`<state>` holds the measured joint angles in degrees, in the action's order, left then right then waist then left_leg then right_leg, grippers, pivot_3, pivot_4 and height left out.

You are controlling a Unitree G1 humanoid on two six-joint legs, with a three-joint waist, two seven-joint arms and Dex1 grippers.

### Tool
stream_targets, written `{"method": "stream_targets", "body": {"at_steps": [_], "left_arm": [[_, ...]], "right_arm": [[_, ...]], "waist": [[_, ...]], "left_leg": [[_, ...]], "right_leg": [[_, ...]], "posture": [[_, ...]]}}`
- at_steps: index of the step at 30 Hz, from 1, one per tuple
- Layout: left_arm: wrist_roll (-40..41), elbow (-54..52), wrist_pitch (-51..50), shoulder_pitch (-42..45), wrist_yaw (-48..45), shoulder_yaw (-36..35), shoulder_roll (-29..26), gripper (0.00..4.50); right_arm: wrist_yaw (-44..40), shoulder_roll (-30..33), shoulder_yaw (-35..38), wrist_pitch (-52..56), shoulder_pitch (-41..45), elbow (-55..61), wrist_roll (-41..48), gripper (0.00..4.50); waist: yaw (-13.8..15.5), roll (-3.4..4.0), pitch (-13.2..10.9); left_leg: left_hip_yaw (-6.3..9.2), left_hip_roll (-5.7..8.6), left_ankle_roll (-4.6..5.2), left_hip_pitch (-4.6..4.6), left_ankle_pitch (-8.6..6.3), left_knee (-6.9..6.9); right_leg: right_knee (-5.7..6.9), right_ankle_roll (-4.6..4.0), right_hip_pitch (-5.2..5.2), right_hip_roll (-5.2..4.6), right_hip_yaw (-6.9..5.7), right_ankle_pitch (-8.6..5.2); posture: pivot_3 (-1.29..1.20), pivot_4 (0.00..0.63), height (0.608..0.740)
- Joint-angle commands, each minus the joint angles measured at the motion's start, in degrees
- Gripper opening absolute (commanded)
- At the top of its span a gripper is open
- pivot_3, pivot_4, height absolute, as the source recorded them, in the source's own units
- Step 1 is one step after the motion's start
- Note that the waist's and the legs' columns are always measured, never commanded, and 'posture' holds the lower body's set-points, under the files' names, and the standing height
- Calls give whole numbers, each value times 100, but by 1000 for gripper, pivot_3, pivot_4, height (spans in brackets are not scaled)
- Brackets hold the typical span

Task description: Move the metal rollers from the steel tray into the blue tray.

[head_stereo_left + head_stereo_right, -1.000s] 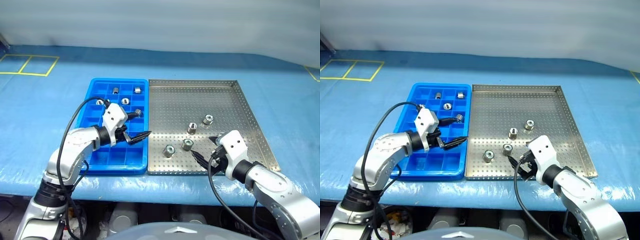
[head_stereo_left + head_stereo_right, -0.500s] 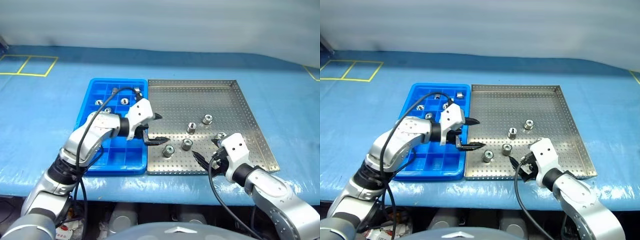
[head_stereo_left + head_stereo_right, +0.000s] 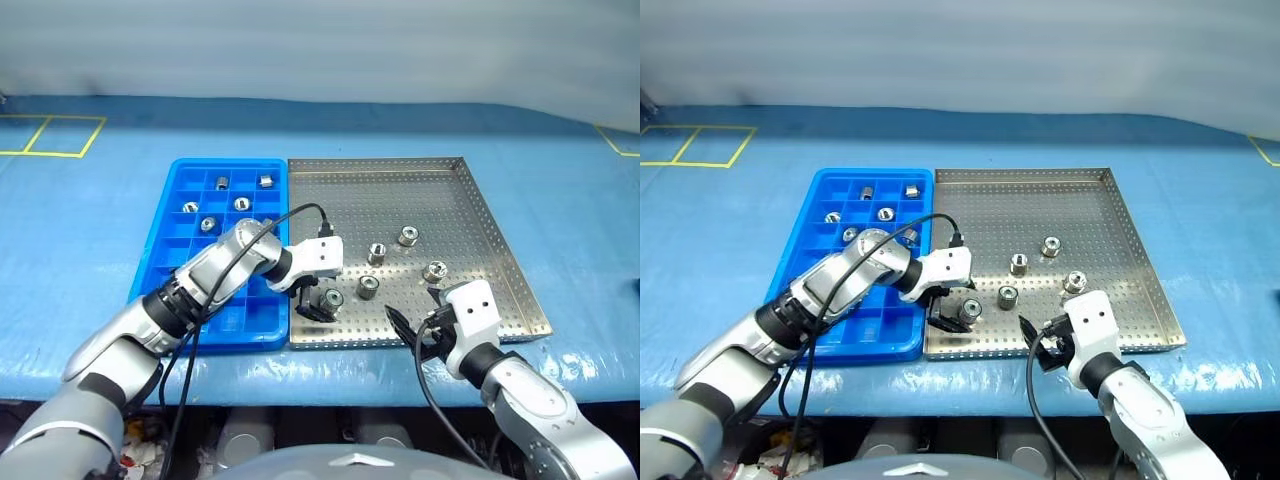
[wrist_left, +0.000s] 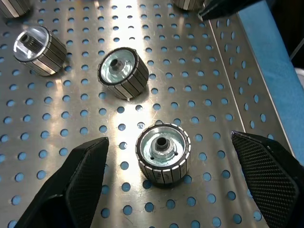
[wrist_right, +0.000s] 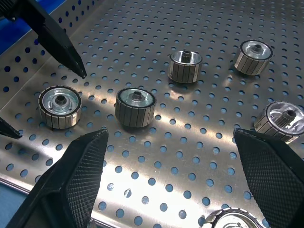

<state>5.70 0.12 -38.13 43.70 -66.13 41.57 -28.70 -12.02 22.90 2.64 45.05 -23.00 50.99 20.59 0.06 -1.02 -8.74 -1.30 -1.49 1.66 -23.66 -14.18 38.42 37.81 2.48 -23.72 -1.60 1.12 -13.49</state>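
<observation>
Over large perforated steel tray [image 3: 450, 190]: left gripper [image 4: 164, 190] wide open, empty, straddling small ribbed silver metal roller [image 4: 163, 152]. Risk: off-centre closure knocks roller rolling. Right gripper [image 5: 166, 190] open, empty, near edge.

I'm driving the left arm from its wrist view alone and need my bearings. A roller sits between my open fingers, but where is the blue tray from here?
Observer: The blue tray lies right beside the steel tray, along its left rim, on the robot's left.
Operator: Which part of it is already used?
Observer: The metal rollers in it sit in its far rows.
Operator: Where is the right hand?
Observer: The right hand hovers open over the steel tray's near rim, to the right of your roller.
</observation>
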Motion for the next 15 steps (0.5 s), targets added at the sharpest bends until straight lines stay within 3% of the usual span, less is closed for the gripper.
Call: {"method": "stream_targets", "body": {"at_steps": [1,7,10,15], "left_arm": [[-189,68,200,172,-124,73,155,4500],[-543,394,389,258,-208,260,377,4500],[-769,526,530,249,-210,354,433,3936],[-934,432,604,188,-330,402,450,2281]], "right_arm": [[34,-35,-12,-168,-41,271,-54,4456],[23,-74,-25,-203,23,243,-84,4456],[12,-107,-31,-224,42,217,-111,4500],[-6,-159,-85,-243,83,169,-139,4500]], "waist": [[-10,0,0],[-55,0,0],[-67,0,0],[-67,1,1]], "left_leg": [[0,0,0,0,0,1],[1,-1,1,-1,0,10],[1,-2,1,-2,0,12],[2,-7,1,-2,-1,13]], "right_leg": [[0,0,1,0,0,0],[5,1,1,0,1,0],[6,2,1,0,1,1],[8,2,1,0,1,1]], "posture": [[-22,150,740],[-20,150,740],[-18,150,740],[-18,150,740]]}}
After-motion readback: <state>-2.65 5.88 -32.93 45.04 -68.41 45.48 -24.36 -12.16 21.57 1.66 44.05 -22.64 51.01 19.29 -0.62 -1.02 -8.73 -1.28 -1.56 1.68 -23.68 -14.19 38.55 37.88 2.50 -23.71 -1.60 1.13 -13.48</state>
